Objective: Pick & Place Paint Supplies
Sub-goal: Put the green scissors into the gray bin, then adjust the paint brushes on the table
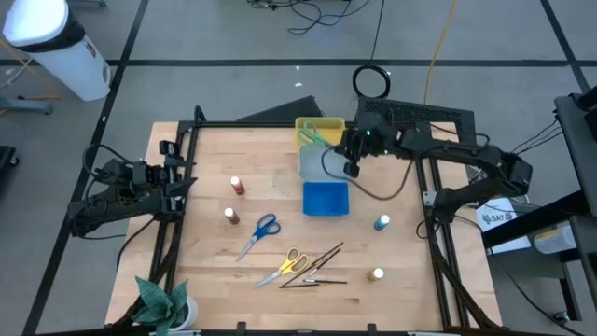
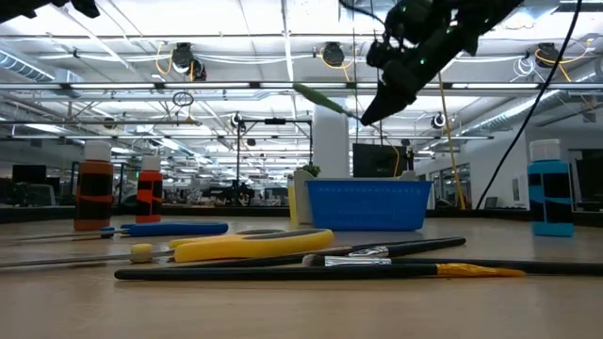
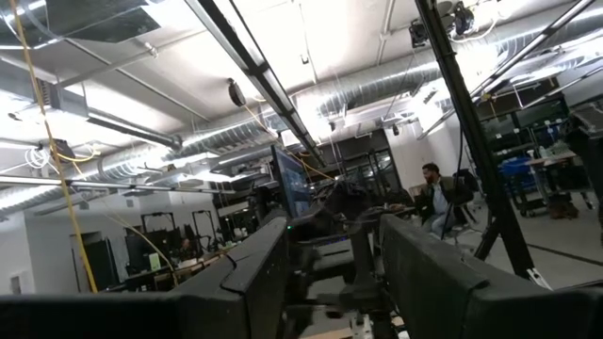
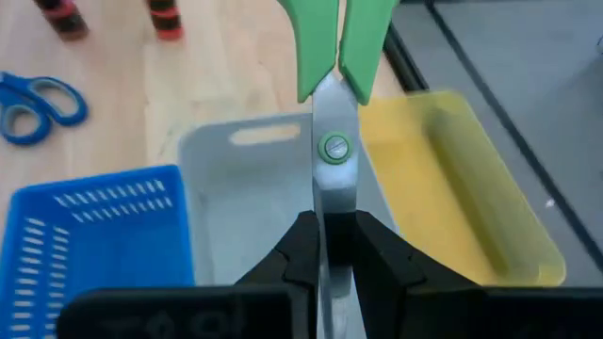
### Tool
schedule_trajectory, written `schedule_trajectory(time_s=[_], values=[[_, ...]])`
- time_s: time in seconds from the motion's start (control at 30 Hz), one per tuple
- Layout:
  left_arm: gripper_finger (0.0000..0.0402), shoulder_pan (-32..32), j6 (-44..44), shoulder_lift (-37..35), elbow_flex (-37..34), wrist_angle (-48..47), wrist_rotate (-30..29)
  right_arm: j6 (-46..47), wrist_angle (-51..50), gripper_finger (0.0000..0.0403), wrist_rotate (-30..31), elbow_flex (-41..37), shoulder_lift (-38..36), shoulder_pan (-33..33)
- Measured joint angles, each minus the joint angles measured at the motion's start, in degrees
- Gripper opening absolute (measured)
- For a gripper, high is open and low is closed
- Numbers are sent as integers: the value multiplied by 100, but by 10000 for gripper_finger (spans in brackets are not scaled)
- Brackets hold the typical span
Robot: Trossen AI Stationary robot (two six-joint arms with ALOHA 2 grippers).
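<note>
Clamping green scissors [image 4: 332,75] above the wooden table's [image 1: 215,271] trays [image 1: 322,163], the right gripper [image 4: 332,247] faces down towards them, while the left faces a ducted workshop.

This is a robotics lab or workshop in a big open industrial hall. Bare silver ducts [image 3: 396,71] and strip lights run under the ceiling above the wooden table [image 1: 215,271]. Cables [image 1: 322,14] trail over the grey floor beyond the table. Past it stand monitors [image 3: 294,184] on benches, and what seems to be a seated person [image 3: 435,200] works there.
</note>
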Motion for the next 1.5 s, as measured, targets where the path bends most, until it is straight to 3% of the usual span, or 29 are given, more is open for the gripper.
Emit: schedule_trajectory(time_s=[0.13, 0.53, 0.93, 1.13, 1.5], values=[[182, 2, 0, 0, 0, 0, 0, -251, -39, 31, -275, -4, 326, -251], [182, 1, 0, 0, 0, -1, 0, -436, -444, 31, -255, -5, 1138, -236], [182, 0, 0, 0, 2, 0, 0, -503, -362, 31, -227, -295, 1106, -174], [182, 1, 0, 0, 1, 0, 0, -367, -336, 83, 216, -339, 1104, -172], [182, 0, 0, 0, 0, 0, 0, -179, 12, 149, 188, -339, 1023, -148]])
